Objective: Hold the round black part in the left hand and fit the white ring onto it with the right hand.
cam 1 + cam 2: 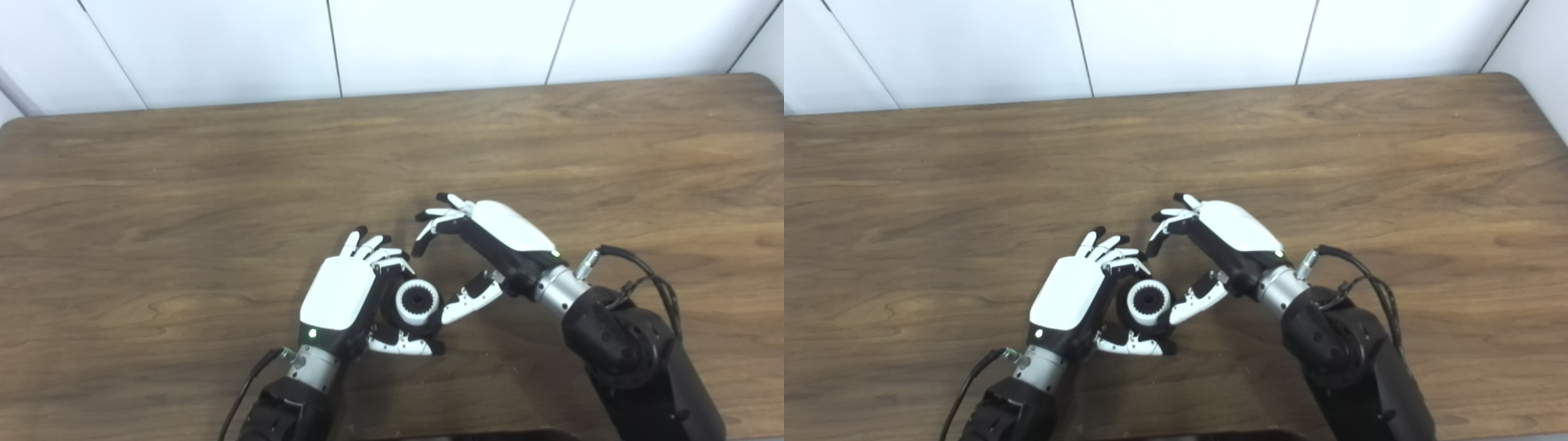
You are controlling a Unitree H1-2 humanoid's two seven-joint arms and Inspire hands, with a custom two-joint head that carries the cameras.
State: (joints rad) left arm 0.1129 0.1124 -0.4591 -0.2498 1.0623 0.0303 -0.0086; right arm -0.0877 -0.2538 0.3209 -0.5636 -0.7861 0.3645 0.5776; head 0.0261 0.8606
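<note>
My left hand (340, 294) is shut on the round black part (392, 306), holding it low over the table near the front middle, thumb below and fingers above. The white toothed ring (417, 301) sits on the face of the black part, with a dark hub showing in its centre. My right hand (490, 239) is just to the right of it, open, fingers spread and curved toward the part. Its thumb tip lies against or very near the ring's right side; the other fingers are apart from it.
The brown wooden table (184, 184) spans the whole view, with a white panelled wall (429, 37) behind its far edge. A black cable (643, 275) loops off my right wrist. No other loose objects show on the table.
</note>
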